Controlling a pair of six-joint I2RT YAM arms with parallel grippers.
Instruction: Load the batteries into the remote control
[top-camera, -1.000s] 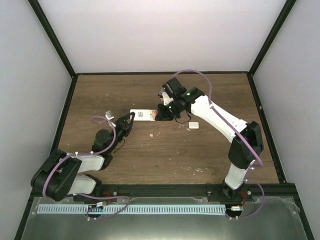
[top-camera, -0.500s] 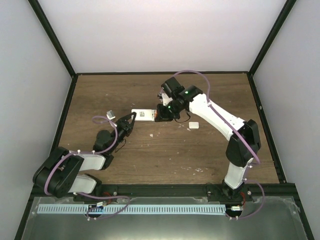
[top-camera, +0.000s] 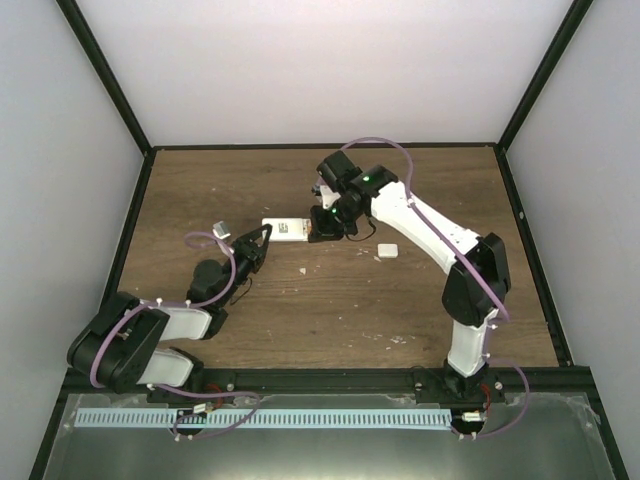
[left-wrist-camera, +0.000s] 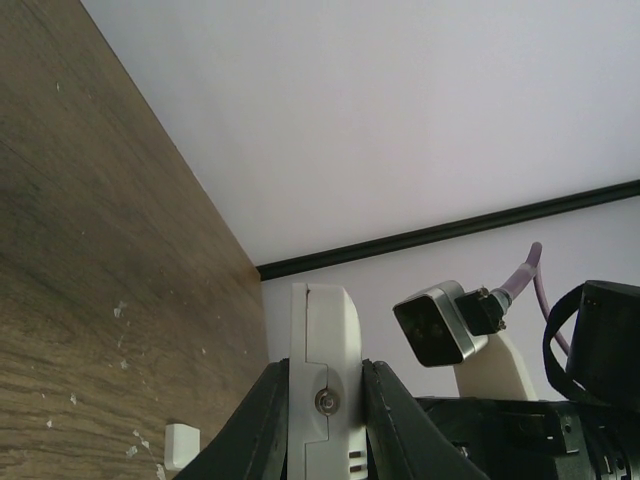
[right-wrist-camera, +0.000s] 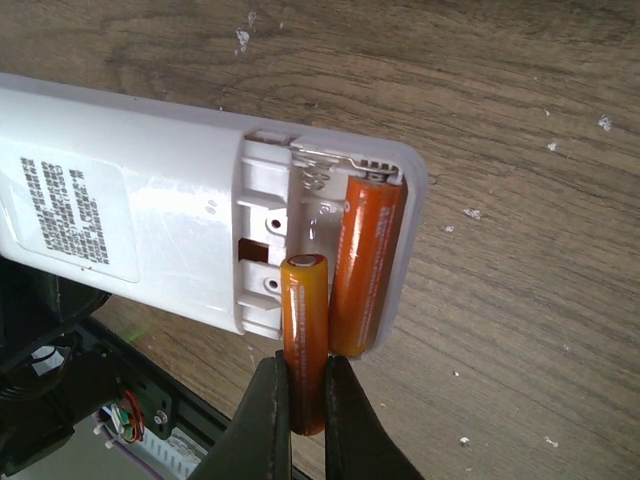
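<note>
brown wood-grain table (top-camera: 330, 320) fills a white-walled cell, with both arms reaching in from the near edge. closest to the bases, the left gripper (top-camera: 258, 244) is closed on the left end of the remote control (top-camera: 285, 230), its fingers (left-wrist-camera: 268, 410) pinching the handset across its thickness. whether the body rests on the wood or hangs just above it cannot be told. off to the right, well apart from the handset, a small white cover (top-camera: 388, 251) lies on the wood. the handset is turned label side up, so its buttons are out of sight, and the battery bay at its right end is open. one orange battery (right-wrist-camera: 365, 260) already sits in the far slot, its end toward the spring. just beside it the right gripper (right-wrist-camera: 303, 400) pinches a second battery (right-wrist-camera: 303, 320) near its lower end, with the upper tip raised at the mouth of the vacant slot (right-wrist-camera: 272, 235). the step in hand appears to be seating this last cell. the next move likely calls for tipping it down, pushing its nose into the contact and pressing the tail flat, while the left arm braces the handset.
</note>
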